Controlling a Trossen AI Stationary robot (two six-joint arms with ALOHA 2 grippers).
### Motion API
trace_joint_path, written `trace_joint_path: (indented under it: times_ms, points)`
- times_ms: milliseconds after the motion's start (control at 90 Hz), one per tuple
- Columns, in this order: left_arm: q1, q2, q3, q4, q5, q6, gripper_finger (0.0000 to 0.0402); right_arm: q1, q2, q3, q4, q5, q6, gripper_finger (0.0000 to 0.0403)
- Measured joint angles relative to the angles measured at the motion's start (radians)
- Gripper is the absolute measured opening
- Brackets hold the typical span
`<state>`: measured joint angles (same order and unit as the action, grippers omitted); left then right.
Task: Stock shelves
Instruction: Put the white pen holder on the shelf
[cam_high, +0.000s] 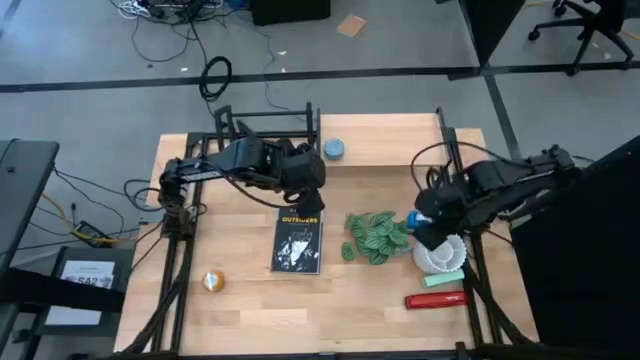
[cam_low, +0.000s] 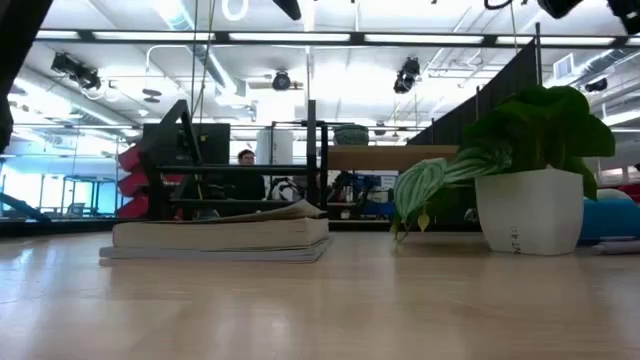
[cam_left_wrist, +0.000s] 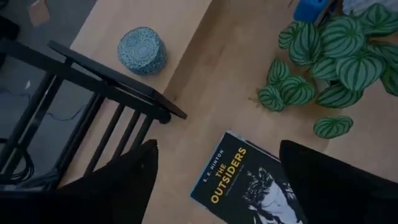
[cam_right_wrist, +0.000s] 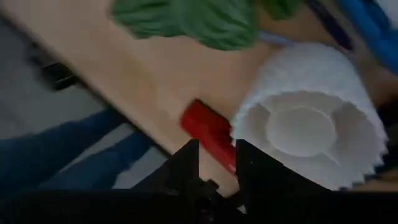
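Observation:
A black paperback titled "The Outsiders" (cam_high: 298, 243) lies flat on the tabletop. My left gripper (cam_high: 300, 200) hovers over its far end, open wide; in the left wrist view (cam_left_wrist: 217, 186) the cover (cam_left_wrist: 249, 186) shows between the fingers. The black bar rack (cam_high: 265, 125) stands at the far edge. Beside it is the light wooden board (cam_high: 400, 140), with a teal bowl (cam_high: 334, 150) resting on it. My right gripper (cam_high: 425, 232) hangs beside a white fluted pot (cam_right_wrist: 311, 130). Its fingers (cam_right_wrist: 217, 165) stand a narrow gap apart with nothing between them.
A green striped-leaf plant (cam_high: 375, 237) sits between the book and the white pot (cam_high: 440, 255). A blue thing (cam_high: 415, 218) is by my right gripper. A red thing (cam_high: 435, 299) and a green one (cam_high: 445, 277) lie near right. An orange ball (cam_high: 212, 281) lies near left.

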<state>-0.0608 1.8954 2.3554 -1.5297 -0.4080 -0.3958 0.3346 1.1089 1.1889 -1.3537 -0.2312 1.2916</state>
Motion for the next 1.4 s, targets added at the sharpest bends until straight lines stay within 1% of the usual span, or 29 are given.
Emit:
trace_joint_path:
  times_ms: [122, 267, 367, 456, 711, 800, 1011, 1111, 1167, 1244, 1400]
  points:
    - [0.000, 0.000, 0.000, 0.000, 0.000, 0.001, 0.0312, 0.090, 0.048, 0.000, 0.027, 0.073, 0.050, 0.0077]
    - [0.000, 0.000, 0.000, 0.000, 0.000, 0.004, 0.0312, 0.144, 0.108, 0.000, -0.011, 0.113, 0.130, 0.0078]
    - [0.000, 0.000, 0.000, 0.001, 0.000, 0.018, 0.0312, 0.152, 0.152, 0.000, -0.098, 0.128, 0.189, 0.0083]
    - [0.000, 0.000, 0.000, 0.002, 0.000, 0.026, 0.0312, 0.152, 0.191, 0.000, -0.143, 0.146, 0.196, 0.0087]
    - [0.000, 0.000, 0.000, 0.014, 0.010, 0.050, 0.0312, 0.135, 0.256, 0.000, -0.063, 0.163, 0.207, 0.0081]
    - [0.000, 0.000, 0.000, 0.014, 0.013, 0.052, 0.0312, 0.135, 0.264, 0.000, -0.058, 0.174, 0.230, 0.0101]
    - [0.000, 0.000, 0.000, 0.014, 0.019, 0.056, 0.0312, 0.128, 0.264, -0.004, -0.066, 0.200, 0.281, 0.0192]
    - [0.000, 0.000, 0.000, 0.018, 0.024, 0.076, 0.0312, 0.121, 0.263, -0.045, -0.045, 0.193, 0.307, 0.0208]
    - [0.000, 0.000, 0.000, 0.018, 0.028, 0.078, 0.0312, 0.120, 0.263, -0.069, -0.017, 0.182, 0.317, 0.0205]
    - [0.000, 0.000, 0.000, 0.018, 0.029, 0.078, 0.0312, 0.120, 0.263, -0.100, 0.025, 0.179, 0.340, 0.0190]
    - [0.000, 0.000, 0.000, 0.020, 0.029, 0.078, 0.0312, 0.120, 0.263, -0.149, 0.102, 0.167, 0.365, 0.0135]
